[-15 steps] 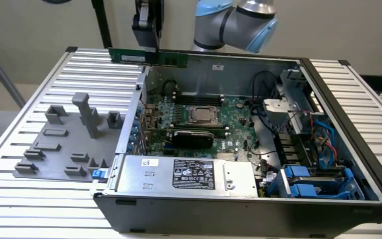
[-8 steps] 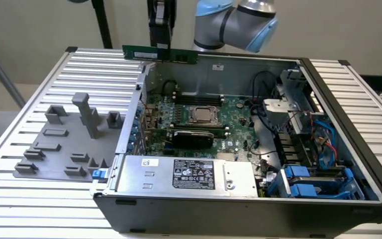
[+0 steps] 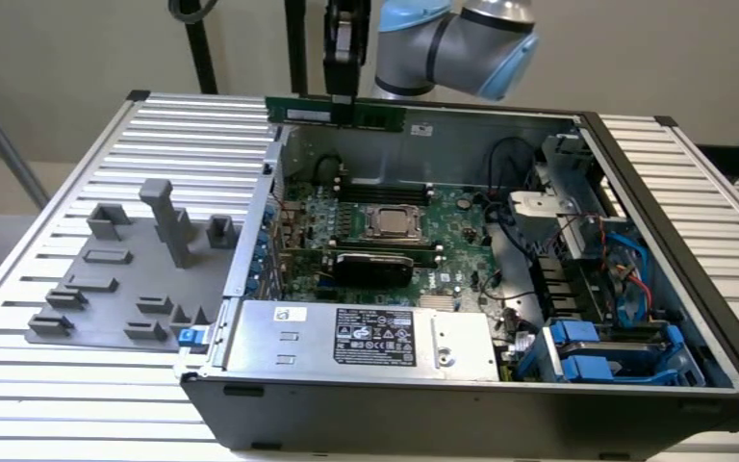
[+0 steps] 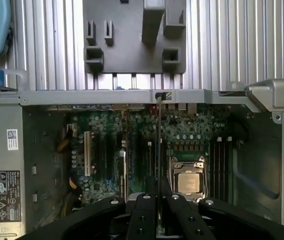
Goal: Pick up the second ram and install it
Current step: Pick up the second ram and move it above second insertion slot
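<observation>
Second ram (image 3: 376, 115) pinched at mid-length in the black end effector (image 3: 342, 91), jaws closed narrow on the stick, green ends jutting out to either side. Held level in the air above the far rim of an open computer case (image 3: 677, 250), clear of the boards inside.

Flat in the case below: motherboard (image 3: 453, 217) with square silver processor (image 3: 395, 223), power supply (image 3: 357, 337) along the near wall, blue drive caddies (image 3: 614, 356) at the exterior view's right. On the slatted metal tabletop (image 3: 36, 404), at the exterior view's left of the case, a grey fixture plate (image 3: 113, 289) with upright posts.

In the wrist view, second ram (image 4: 158, 140) edge-on as a thin dark line between the two fingers (image 4: 144, 215) of the end effector (image 4: 158, 195), over the motherboard (image 4: 107, 150) and near the processor (image 4: 188, 182). Long dark memory slots (image 4: 221, 160) just beside the processor, on its far side from the stick.
</observation>
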Action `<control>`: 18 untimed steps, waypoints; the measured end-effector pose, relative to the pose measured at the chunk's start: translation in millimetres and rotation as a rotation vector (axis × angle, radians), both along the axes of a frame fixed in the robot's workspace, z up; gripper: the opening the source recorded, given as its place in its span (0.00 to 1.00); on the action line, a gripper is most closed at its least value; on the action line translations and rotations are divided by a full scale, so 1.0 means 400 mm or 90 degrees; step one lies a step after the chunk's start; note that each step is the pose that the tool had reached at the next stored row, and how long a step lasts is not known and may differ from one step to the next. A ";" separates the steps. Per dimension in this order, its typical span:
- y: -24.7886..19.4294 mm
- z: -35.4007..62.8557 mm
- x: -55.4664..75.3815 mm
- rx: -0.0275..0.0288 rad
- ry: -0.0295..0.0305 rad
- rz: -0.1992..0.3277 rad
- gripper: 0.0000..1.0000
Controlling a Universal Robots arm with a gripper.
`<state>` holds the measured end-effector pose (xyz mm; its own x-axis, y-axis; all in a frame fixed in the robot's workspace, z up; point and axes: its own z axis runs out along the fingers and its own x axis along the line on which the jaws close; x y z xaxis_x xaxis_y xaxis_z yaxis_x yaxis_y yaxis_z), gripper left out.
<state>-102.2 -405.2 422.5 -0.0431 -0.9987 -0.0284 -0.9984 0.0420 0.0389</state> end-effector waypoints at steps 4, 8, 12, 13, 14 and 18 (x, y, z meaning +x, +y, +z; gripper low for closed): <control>0.012 -0.018 0.037 -0.0001 0.0000 0.000 0.14; 0.030 -0.035 0.073 -0.0004 0.0000 0.000 0.14; 0.047 -0.052 0.104 -0.0007 0.0000 0.000 0.14; 0.051 -0.056 0.111 -0.0008 0.0000 0.000 0.14; 0.055 -0.060 0.117 -0.0010 0.0000 0.000 0.14; 0.070 -0.076 0.139 -0.0014 -0.0001 0.000 0.14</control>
<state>-46.6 -377.1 392.1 -0.0431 -0.9987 -0.0261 -0.9984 0.0421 0.0386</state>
